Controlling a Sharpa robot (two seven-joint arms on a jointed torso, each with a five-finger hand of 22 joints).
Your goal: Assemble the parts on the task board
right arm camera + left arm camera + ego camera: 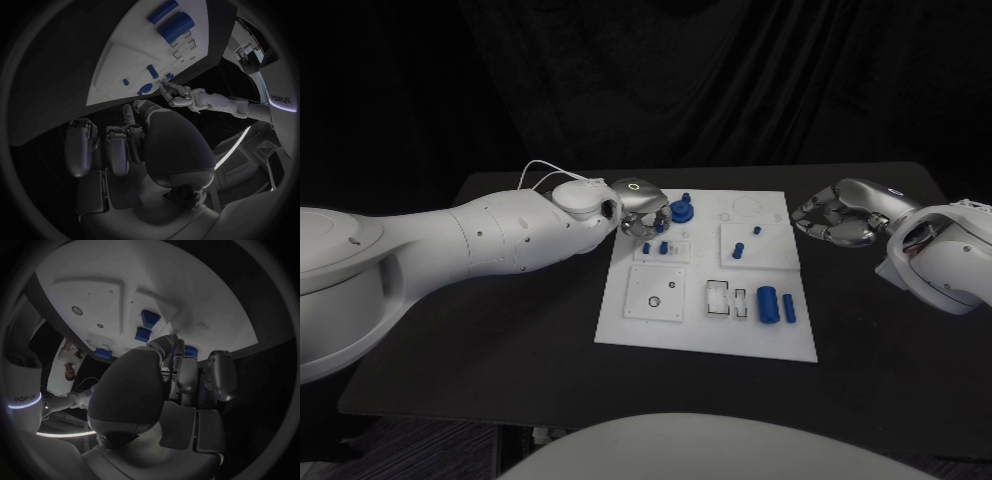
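The left hand's fingers (643, 225) curl down at the far left corner of the task board (661, 340), just beside a round blue part (682, 211); whether they grip anything cannot be told. The right hand (837, 214) hangs off the board's far right edge, fingers curled, holding nothing. Two blue cylinders (776, 304) lie near right on the white board. The table (488, 330) is black.

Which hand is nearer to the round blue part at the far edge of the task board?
Left. The left hand sits over the task board right beside the round blue part. The right hand hovers off the board's right side, over the table.
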